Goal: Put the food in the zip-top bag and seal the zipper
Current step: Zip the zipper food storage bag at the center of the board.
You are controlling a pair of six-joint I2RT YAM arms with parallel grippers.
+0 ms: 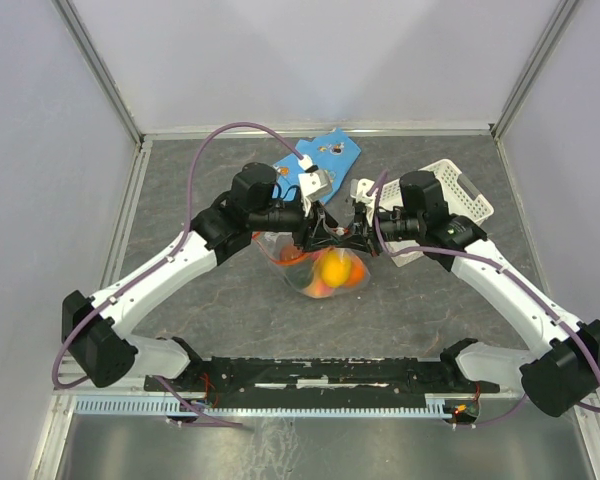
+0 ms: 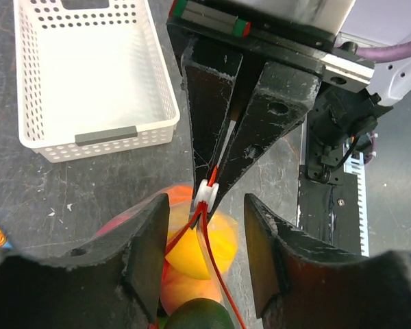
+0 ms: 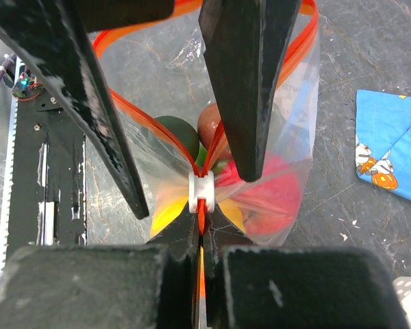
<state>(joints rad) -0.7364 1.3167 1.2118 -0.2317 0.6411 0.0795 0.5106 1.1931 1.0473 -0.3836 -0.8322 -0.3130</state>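
Note:
The zip-top bag [image 1: 298, 262] hangs between my two grippers at mid-table, with the food [image 1: 332, 268] inside it: yellow, orange, red and green pieces [image 2: 192, 250]. My right gripper [image 3: 201, 236] is shut on the orange-red zipper [image 3: 201, 223] just behind the white slider [image 3: 201, 192]. My left gripper [image 2: 205, 253] is open, with one of its fingers [image 2: 147, 253] on either side of the slider [image 2: 207, 195] and not touching it. Past the slider the zipper [image 3: 133, 113] spreads apart, so the mouth is open there.
A white lattice basket [image 1: 458, 198] stands at the back right, and in the left wrist view [image 2: 96, 75] it holds nothing. A blue patterned cloth [image 1: 328, 155] lies behind the bag and also shows in the right wrist view [image 3: 394, 144].

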